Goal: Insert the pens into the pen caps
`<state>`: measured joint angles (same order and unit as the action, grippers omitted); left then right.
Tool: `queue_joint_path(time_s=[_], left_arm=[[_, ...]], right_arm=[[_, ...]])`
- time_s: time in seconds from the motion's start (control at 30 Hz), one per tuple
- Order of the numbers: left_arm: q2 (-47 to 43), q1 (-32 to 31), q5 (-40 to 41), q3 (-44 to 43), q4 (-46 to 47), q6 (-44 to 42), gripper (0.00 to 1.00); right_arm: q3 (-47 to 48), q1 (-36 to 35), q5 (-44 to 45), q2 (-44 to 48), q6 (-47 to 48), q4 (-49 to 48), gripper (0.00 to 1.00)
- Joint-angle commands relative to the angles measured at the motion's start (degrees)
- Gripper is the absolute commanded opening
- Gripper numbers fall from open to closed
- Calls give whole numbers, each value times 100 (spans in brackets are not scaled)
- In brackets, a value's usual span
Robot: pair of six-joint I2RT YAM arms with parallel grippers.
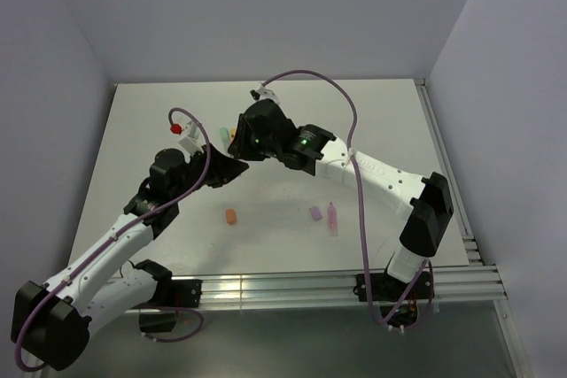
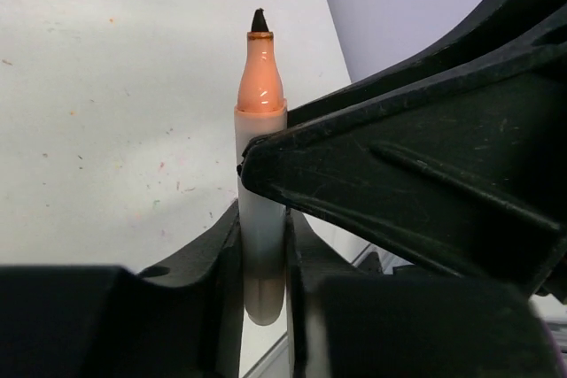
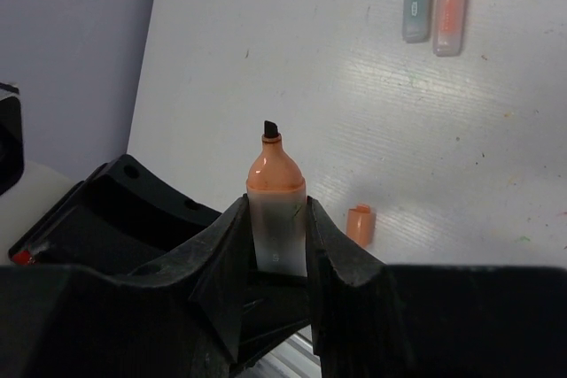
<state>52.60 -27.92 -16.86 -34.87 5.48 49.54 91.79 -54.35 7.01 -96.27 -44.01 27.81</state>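
The uncapped orange marker (image 3: 277, 185) is held above the worktop (image 1: 381, 121), its pale barrel pinched by both hands at once. The left hand (image 2: 262, 254) is closed on the lower barrel, and the right hand (image 3: 277, 219) is closed higher up (just under the orange shoulder). An orange cap (image 3: 359, 224) lies on the worktop nearby. A purple cap (image 1: 315, 213) and a pink marker (image 1: 332, 217) lie side by side towards the right arm.

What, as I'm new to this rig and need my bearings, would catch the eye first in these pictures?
Over the middle of the table, the left gripper and the right gripper both appear to close on one uncapped orange pen, its dark tip bare. A loose orange cap lies on the table toward the near edge. Further right, a purple cap sits beside a pink pen.
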Motion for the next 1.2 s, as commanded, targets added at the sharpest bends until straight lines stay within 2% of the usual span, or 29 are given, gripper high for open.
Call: queue_joint_path(time_s=[0.0, 0.03, 0.1, 0.17, 0.3, 0.5, 0.73, 0.8, 0.87, 0.93, 1.03, 1.17], left_arm=[[-136, -11, -45, -11, 129, -23, 20], [-118, -3, -54, -37, 121, -23, 9], [-66, -3, -63, -55, 103, -32, 0], [-65, -3, -54, -64, 94, -41, 1], [-109, -11, 78, -116, -90, -111, 0], [-109, -3, 376, -134, -371, -155, 0], [-180, 50, 1008, -239, -880, -94, 0], [-250, 94, 1586, -492, -1414, -24, 0], [-346, 234, 1660, -687, -1654, -76, 0], [-373, 331, 2142, -1047, -2093, -111, 0], [-356, 471, 2643, -1495, -2734, -120, 0], [-504, 595, 2697, -1663, -2973, -155, 0]], right_arm=[[278, -76, 134, -32, 50, -57, 0], [287, -85, 152, -32, 68, -39, 0], [322, -102, 205, -32, 94, -4, 0], [331, -111, 266, -24, 120, 31, 3], [445, -102, 547, 64, 252, 197, 30], [682, 3, 916, 336, 507, 304, 44], [411, 205, 1189, 933, 560, 348, 49], [156, 266, 1163, 1022, 560, 348, 49], [-150, 276, 1128, 1066, 516, 356, 49], [-432, 275, 979, 1084, 472, 234, 49], [-820, 249, 707, 839, 367, 128, 47], [-795, -31, 714, 241, 332, 154, 47]])
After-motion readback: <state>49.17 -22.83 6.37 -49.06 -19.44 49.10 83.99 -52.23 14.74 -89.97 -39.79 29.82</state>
